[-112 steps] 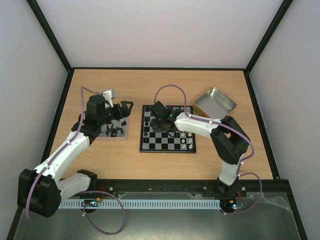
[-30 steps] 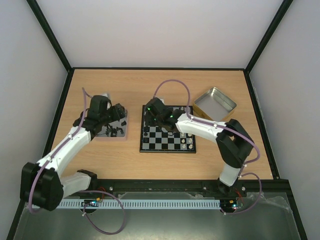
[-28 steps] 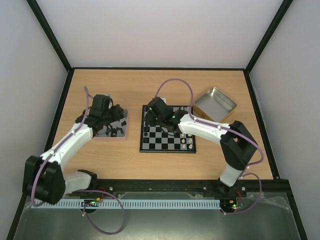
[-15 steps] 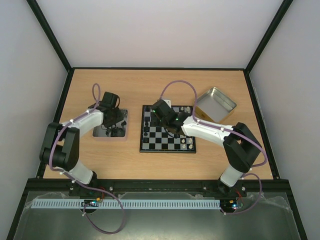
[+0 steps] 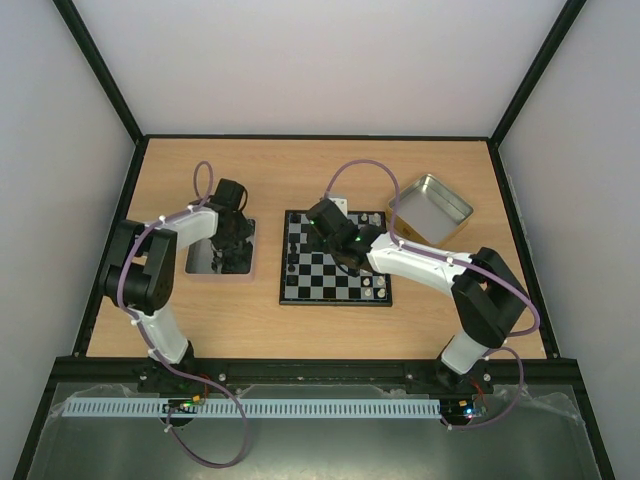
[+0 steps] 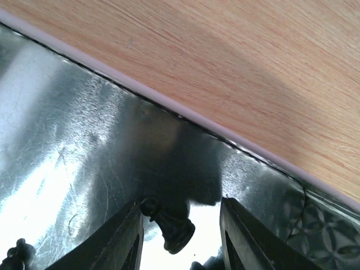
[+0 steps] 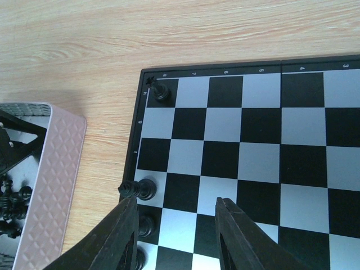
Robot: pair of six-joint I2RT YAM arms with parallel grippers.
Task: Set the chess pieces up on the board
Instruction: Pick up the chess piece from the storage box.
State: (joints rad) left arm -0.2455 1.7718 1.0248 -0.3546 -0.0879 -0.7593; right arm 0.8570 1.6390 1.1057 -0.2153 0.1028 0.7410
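The left gripper [image 6: 181, 236] hangs low in the shiny tray [image 6: 62, 140], fingers apart, with one black chess piece [image 6: 170, 226] between them; the right gripper [image 7: 177, 239] hovers over the board [image 7: 259, 125], fingers apart and empty; more black pieces [image 7: 140, 189] stand along the board's tray-side edge; farther off sits a tin [image 5: 431, 203].

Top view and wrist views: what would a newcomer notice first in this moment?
The small black-and-silver chessboard mid-table stands out, with the right gripper open and empty above its left edge, where a few black pieces stand. To its left, the left gripper reaches into a shiny metal tray, its open fingers straddling a black piece lying on its side.
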